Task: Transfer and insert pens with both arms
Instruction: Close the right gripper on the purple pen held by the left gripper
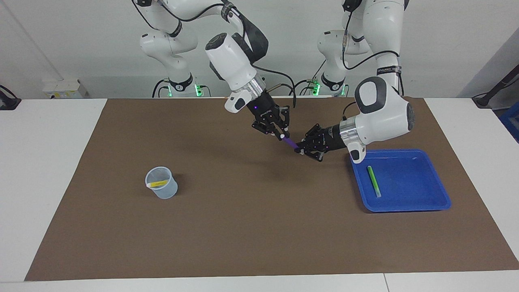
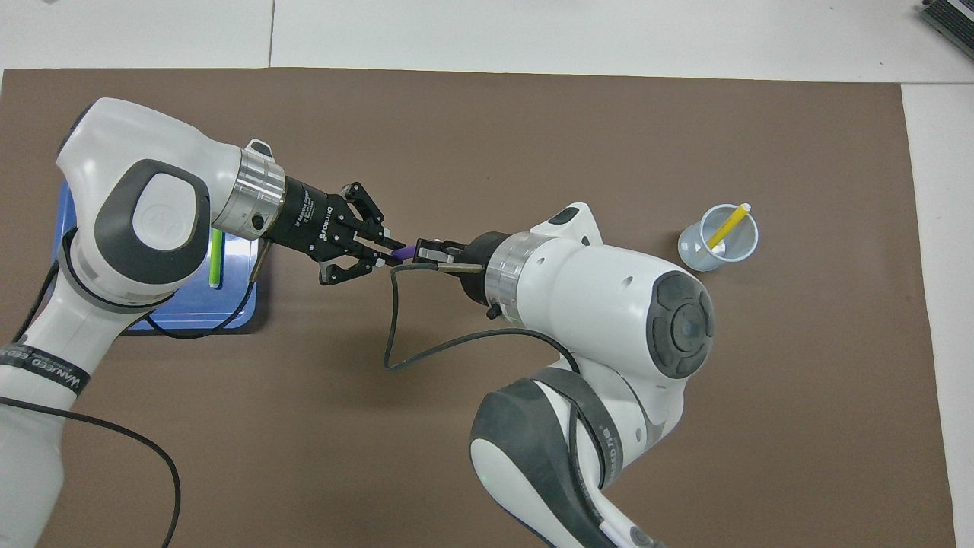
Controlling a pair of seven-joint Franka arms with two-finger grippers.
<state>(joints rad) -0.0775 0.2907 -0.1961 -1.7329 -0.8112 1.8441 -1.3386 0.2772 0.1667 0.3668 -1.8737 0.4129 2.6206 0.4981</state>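
A cup at lower left of the facing view holds the yellow pen; the green pen lies in the blue tray at right. Mid-frame above the tabletop, the left gripper clenches the purple pen. The right gripper meets its pale tip, but whether it grips is hard to make out. An early release could drop it.

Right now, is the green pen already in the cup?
No, the green pen lies in the blue tray; only the yellow pen is in the cup.
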